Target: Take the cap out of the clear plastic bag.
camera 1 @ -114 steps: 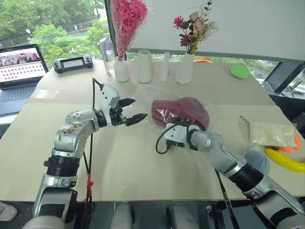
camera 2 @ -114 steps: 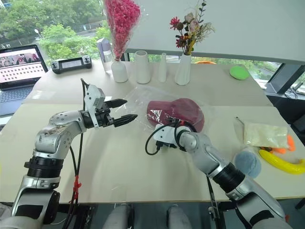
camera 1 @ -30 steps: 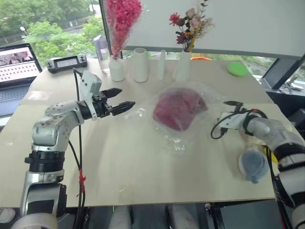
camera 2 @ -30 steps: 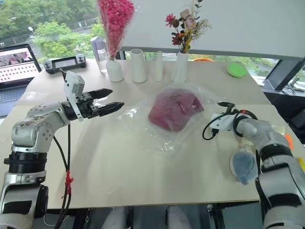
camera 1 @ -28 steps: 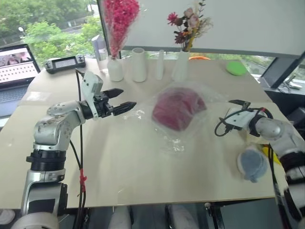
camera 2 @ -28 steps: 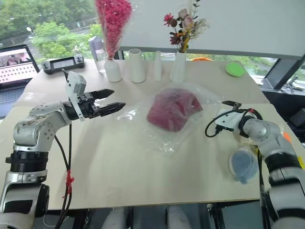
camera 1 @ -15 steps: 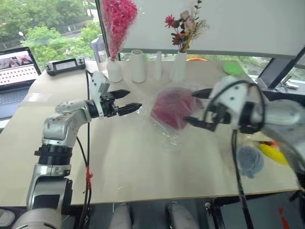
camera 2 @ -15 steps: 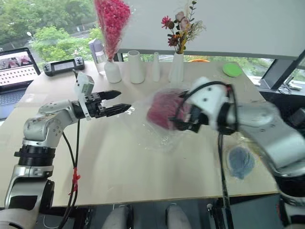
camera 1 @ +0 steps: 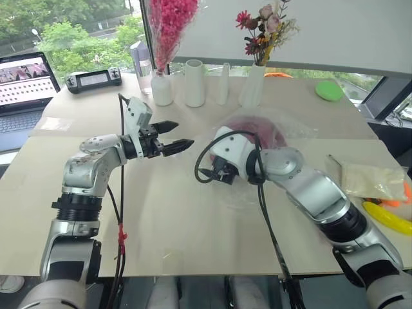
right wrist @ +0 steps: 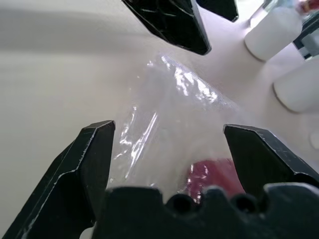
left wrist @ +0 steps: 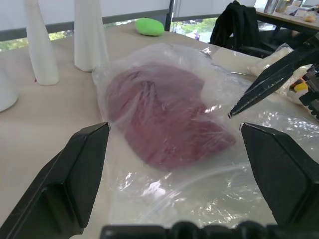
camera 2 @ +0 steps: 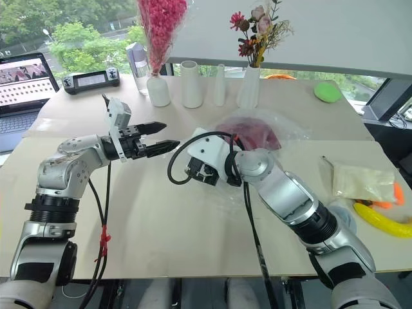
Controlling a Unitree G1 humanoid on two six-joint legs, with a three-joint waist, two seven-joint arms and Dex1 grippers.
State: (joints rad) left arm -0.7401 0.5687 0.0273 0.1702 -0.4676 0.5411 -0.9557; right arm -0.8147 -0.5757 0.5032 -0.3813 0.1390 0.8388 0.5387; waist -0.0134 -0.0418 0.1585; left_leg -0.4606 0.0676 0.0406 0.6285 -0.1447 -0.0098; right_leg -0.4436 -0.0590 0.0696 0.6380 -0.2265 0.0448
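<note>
Plainly, by heading:
Writing: none can be read; the open laptop [camera 1: 24,80] at the far left corner shows rows too small to make out.
Counts: one dark red fabric cap [left wrist: 159,112], one large clear crinkly plastic bag [left wrist: 199,164], four white vases [camera 1: 193,82] in a row at the far side, one bunch of pink dried flowers [camera 1: 172,22], one mixed bouquet [camera 1: 265,29], one black handheld controller [camera 1: 94,79], one green round thing [camera 1: 329,90], one packet of pale yellowish content [camera 1: 367,180], one yellow banana-shaped thing [camera 1: 386,217].
Cap, place: inside the bag, near the middle of the pale table [camera 1: 193,225], just in front of the vases.
Cap, direction: lies flat, its long axis running roughly from side to side across the table; which end is the brim cannot be told through the plastic.
Bag: spread flat around the cap, loose crumpled plastic reaching toward the robot's left.
Left end effector [camera 1: 180,136]: two black fingers spread apart, level, pointing at the bag, holding nothing, a little apart from the plastic.
Right end effector [camera 2: 201,168]: over the bag's near-left edge, beside the cap, fingers spread wide with plastic between them in the right wrist view, not clamped on it.
</note>
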